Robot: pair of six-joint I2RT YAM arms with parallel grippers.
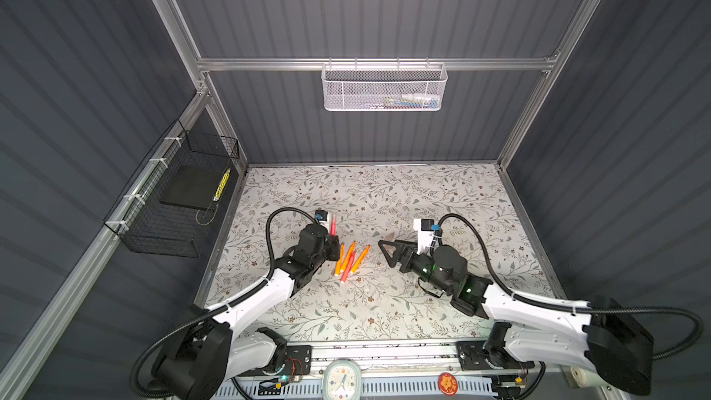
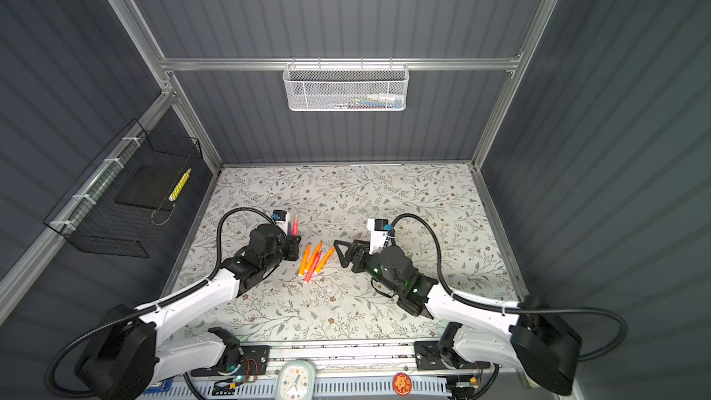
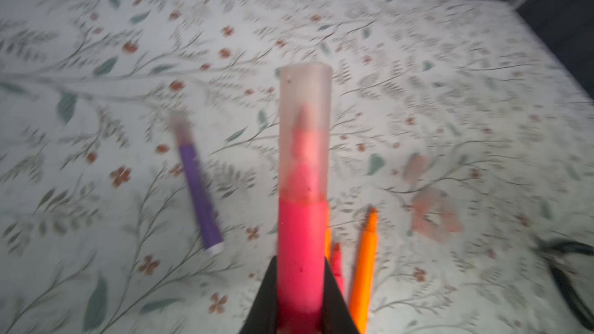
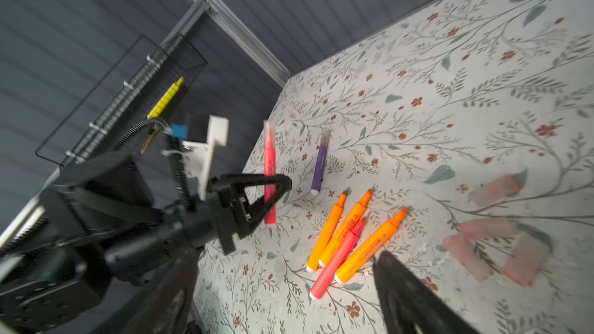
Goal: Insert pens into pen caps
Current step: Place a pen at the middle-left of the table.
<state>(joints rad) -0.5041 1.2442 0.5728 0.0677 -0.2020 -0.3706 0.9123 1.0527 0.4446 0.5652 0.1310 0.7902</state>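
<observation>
While it is kept upright above the flowered table [image 1: 423, 194], a pink-red pen [image 4: 269, 162] is grasped by the left gripper [image 4: 273, 184], whose two black fingers are pressed against the lower part of the barrel. A translucent pale cap [image 3: 304, 130] is seated on the upper end of this pen, and the pointed tip can be seen faintly through its wall. The right gripper [image 1: 386, 253] is released: its jaws are spread wide and nothing is found between them. It is held just beside the group of lying pens, on the side away from the left gripper.

A purple pen [image 4: 319, 163] is laid flat on the table, a little apart from the others. A small white end is seen on it, and its other end looks covered by a cap, although the blur makes this uncertain. Three orange pens [image 4: 345, 229] and a second pink-red pen [image 4: 337, 252] are laid close together, nearly parallel, with white ends and bare coloured tips. Four loose caps [image 4: 488, 229], pale pinkish and blurred, are scattered near them on the table.
</observation>
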